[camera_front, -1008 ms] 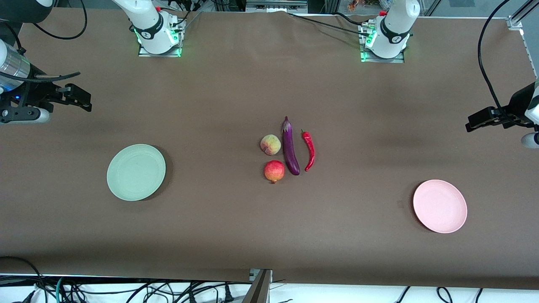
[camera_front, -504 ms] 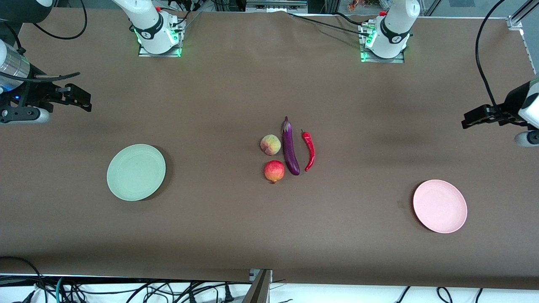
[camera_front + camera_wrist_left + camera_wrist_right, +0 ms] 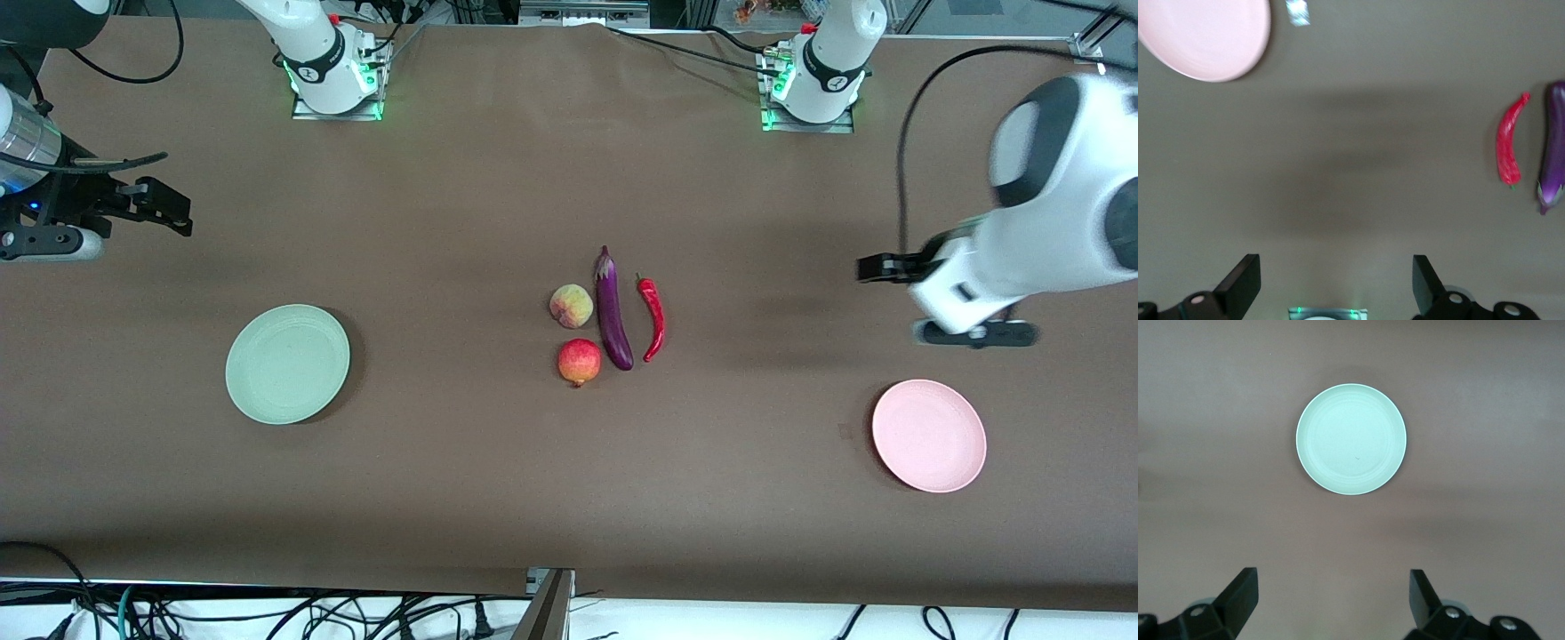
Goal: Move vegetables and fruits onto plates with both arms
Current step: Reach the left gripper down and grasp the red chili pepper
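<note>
Table (image 3: pixel 498 178): covered w/ brown cloth; all task items are laid on it.
Eggplant (image 3: pixel 613 309): long, glossy purple; laid at table centre, stem end pointed toward the arm bases. Also caught in left wrist view (image 3: pixel 1553 148).
Chili pepper (image 3: pixel 653 316): thin, curved, red w/ green stem; placed just beside the eggplant, on the side toward the left arm's end, not touching it. Seen in left wrist view (image 3: pixel 1509 140).
Peach (image 3: pixel 572 305): yellowish-pink; set just beside the eggplant, toward the right arm's end.
Red-orange fruit (image 3: pixel 579 361): round w/ small crown tip; placed nearer the front camera than the peach, close to the eggplant's blunt end.
Green plate (image 3: pixel 287 364): pale green, nothing on it; set toward the right arm's end, well apart from the produce. Centred in right wrist view (image 3: pixel 1351 439).
Pink plate (image 3: pixel 929 435): pale pink, nothing on it; set toward the left arm's end, nearer the front camera than the produce. Partly seen in left wrist view (image 3: pixel 1205 35).
Left gripper (image 3: pixel 1337 283): held in the air over bare cloth between the pink plate & the chili pepper; jaws spread wide, nothing between them.
Right gripper (image 3: pixel 1333 600): held over bare cloth at the right arm's end of the table, green plate in its cam view; jaws spread wide, nothing held.
</note>
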Controlling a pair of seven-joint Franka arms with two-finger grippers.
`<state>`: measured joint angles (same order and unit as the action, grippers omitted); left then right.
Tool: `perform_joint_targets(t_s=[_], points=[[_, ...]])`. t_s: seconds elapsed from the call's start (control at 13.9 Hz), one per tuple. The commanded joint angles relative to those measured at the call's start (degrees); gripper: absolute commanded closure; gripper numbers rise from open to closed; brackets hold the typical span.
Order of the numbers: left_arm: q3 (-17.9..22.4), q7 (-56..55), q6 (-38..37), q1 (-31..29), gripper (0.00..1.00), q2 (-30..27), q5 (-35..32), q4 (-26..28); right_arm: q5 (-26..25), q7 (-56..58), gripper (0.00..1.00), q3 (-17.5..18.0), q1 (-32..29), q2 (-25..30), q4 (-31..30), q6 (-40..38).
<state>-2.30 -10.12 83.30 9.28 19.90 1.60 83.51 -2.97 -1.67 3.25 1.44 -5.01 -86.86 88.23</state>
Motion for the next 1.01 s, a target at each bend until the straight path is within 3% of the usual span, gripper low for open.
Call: perform_joint_targets(t_s=[0.0, 0.14, 0.5, 0.86, 0.94], points=[[0.0, -4.2, 3.7, 3.3, 0.0, 2.2, 7.2, 2.0, -0.6, 0.4, 0.0, 0.4, -0.6, -0.7, 1.5, -0.3], [-0.1, -8.2, 12.9, 5.4, 0.0, 3.5, 13.8, 5.1, -0.6, 0.4, 0.0, 0.4, -0.6, -0.7, 1.5, -0.3], [0.0, -15.4, 40.6, 14.3, 0.0, 6.6, 14.5, 18.7, -0.5, 0.3, 0.0, 0.4, -0.6, -0.7, 1.5, -0.3], [0.2, -19.4, 50.4, 19.7, 0.0, 15.8, 13.8, 18.8, -0.5, 0.4, 0.0, 0.4, -0.6, -1.1, 1.5, -0.3], [0.3, -20.1, 50.6, 19.8, 0.15, 16.0, 13.7, 18.7, -0.5, 0.3, 0.0, 0.4, -0.5, -1.1, 1.5, -0.3]])
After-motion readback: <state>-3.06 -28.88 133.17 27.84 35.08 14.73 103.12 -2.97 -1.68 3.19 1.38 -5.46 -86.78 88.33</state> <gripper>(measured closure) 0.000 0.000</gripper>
